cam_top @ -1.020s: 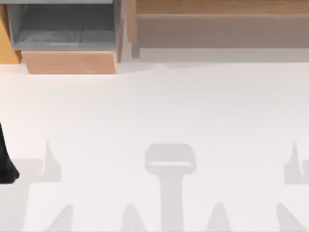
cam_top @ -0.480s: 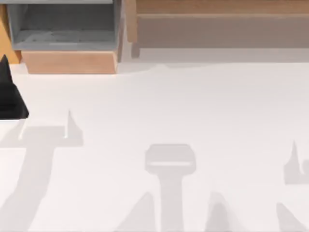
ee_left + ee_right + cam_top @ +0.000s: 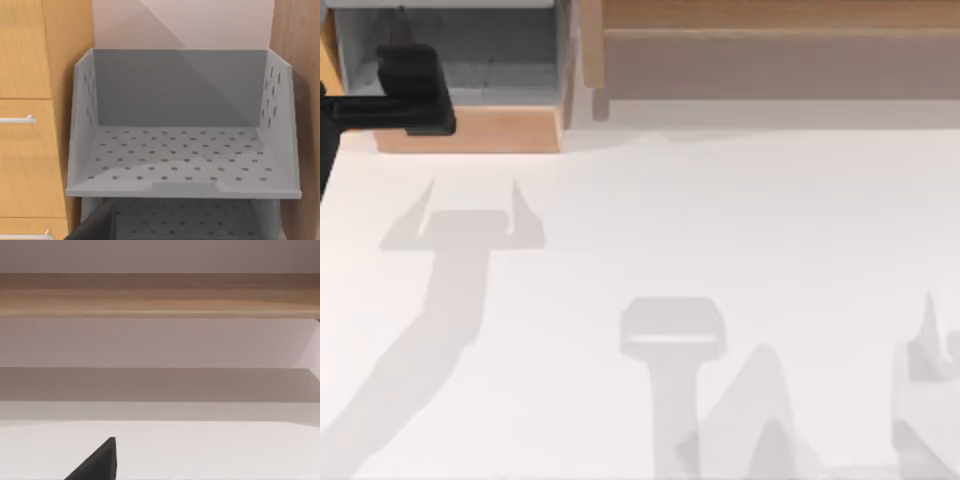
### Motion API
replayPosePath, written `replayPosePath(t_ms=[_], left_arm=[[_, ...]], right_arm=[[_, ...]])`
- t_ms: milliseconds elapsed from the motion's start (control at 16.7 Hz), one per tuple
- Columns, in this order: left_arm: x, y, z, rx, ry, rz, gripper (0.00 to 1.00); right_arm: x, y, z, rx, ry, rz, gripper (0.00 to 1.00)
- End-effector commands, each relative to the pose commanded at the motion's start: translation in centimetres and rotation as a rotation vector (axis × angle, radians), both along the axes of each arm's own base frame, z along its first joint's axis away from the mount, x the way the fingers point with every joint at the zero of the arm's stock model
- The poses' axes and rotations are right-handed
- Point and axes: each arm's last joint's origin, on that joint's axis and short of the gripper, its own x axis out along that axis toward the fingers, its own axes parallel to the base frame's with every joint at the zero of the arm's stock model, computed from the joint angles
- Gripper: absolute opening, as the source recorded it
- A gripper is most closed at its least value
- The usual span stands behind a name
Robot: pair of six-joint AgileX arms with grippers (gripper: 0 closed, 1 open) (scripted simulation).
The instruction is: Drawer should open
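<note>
Now L gripper [image 3: 415, 95] over drawer [image 3: 470, 130], tray perforated

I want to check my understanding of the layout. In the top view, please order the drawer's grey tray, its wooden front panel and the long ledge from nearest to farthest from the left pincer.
1. Grey tray, top left: the left pincer hangs over it.
2. Wooden front panel, at the tray's near edge.
3. Long ledge, far to the right.

Counter [image 3: 720, 220]: plain white surface, carrying grey cast shadows. Wooden ledge [image 3: 770, 50]: long, beige-grey face, along the far edge at right. Orange-brown cabinet fronts [image 3: 30, 125]: stacked panels with slim metal handles [image 3: 17, 119], flanking the grey trays.
</note>
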Motion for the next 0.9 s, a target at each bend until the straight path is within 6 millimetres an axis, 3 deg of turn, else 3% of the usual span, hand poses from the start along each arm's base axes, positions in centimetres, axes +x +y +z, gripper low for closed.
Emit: replayPosePath(t_ms=[300, 480, 660, 900], left_arm=[[0.0, 0.0, 0.0, 0.0, 0.001, 0.001, 1.0], [1.2, 0.2, -0.1, 0.058, 0.0, 0.005, 1.0], [4.0, 0.8, -0.5, 0.193, 0.007, 0.007, 1.0], [9.6, 3.1, -2.5, 0.452, 0.03, 0.002, 1.0]], right_arm=[[0.0, 0.0, 0.0, 0.0, 0.0, 0.0, 1.0], [0.0, 0.0, 0.0, 0.0, 0.0, 0.0, 1.0], [0.0, 0.0, 0.0, 0.0, 0.0, 0.0, 1.0], [0.0, 0.0, 0.0, 0.0, 0.0, 0.0, 1.0]])
